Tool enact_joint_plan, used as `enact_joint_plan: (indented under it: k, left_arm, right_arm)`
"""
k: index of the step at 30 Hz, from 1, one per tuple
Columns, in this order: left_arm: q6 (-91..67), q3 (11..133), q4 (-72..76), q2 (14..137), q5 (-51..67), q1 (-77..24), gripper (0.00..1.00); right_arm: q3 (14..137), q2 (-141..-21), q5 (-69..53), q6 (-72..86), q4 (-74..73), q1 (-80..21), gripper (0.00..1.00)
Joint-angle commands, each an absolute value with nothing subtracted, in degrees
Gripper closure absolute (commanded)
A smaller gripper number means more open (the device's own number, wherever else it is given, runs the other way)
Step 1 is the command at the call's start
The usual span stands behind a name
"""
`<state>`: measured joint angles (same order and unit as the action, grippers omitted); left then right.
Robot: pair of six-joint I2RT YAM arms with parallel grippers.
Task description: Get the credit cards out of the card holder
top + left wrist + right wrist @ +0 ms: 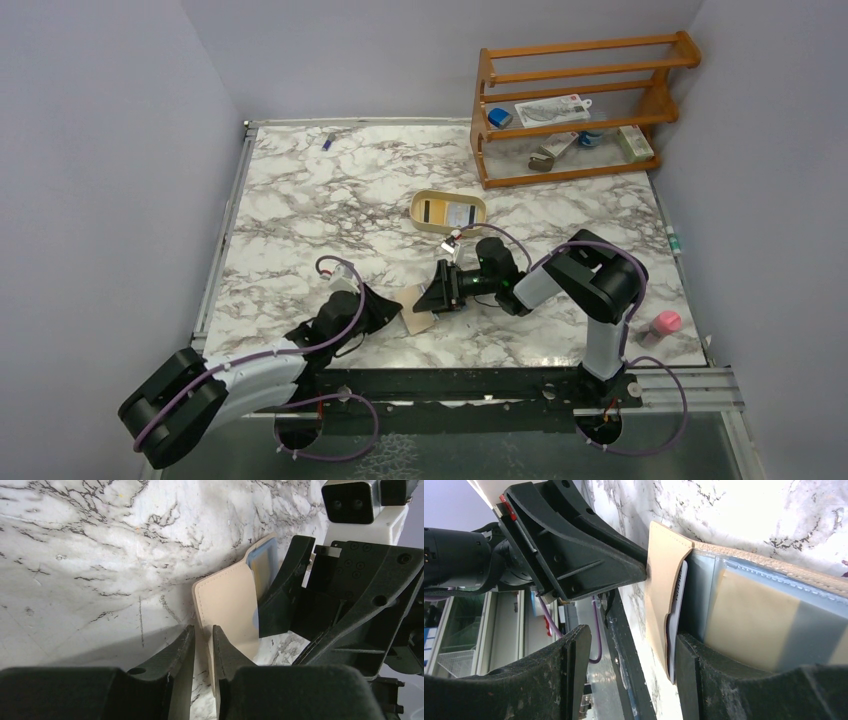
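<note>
The card holder point(418, 309) lies open near the tray point(445, 229), on the arms' side. The left gripper point(202, 647) straddles its soft flap with narrow jaws. The right gripper point(631, 655) stands wide around a white card point(675, 610). The card looks thin, stiff and slippery, so grab its poking-out edge.

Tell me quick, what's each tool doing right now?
Left tool: slightly open around the card holder flap edge.
Right tool: open, jaws straddling the flap and a card edge, nothing gripped.
</note>
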<state>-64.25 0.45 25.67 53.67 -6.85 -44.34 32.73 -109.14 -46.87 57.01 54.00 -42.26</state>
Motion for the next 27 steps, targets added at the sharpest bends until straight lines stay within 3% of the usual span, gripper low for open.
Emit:
enact_joint_plan:
  k: [1,10,18,27]
  left_arm:
    - [-64.4,-6.5,29.4,54.5,-9.6,-44.4,0.79]
    - [-64.6,-6.0,34.7,62.0,-6.2,-44.4,0.77]
    - [-64.6,-4.6,38.2,67.2,-6.0,-44.3,0.99]
    - [-64.7,-6.5,38.2,64.3,-7.0,-44.4,1.00]
  right_arm:
    - [34.2,-110.1,-48.9,57.3,56.4,-41.9,0.36]
    - [34.0,-110.5,-49.1,57.5,57.2,-41.9,0.36]
    - [33.7,-109.8,-49.2,57.1,56.6,-41.9,0.36]
    - [33.6,-110.1,-49.4,57.8,57.5,-41.9,0.36]
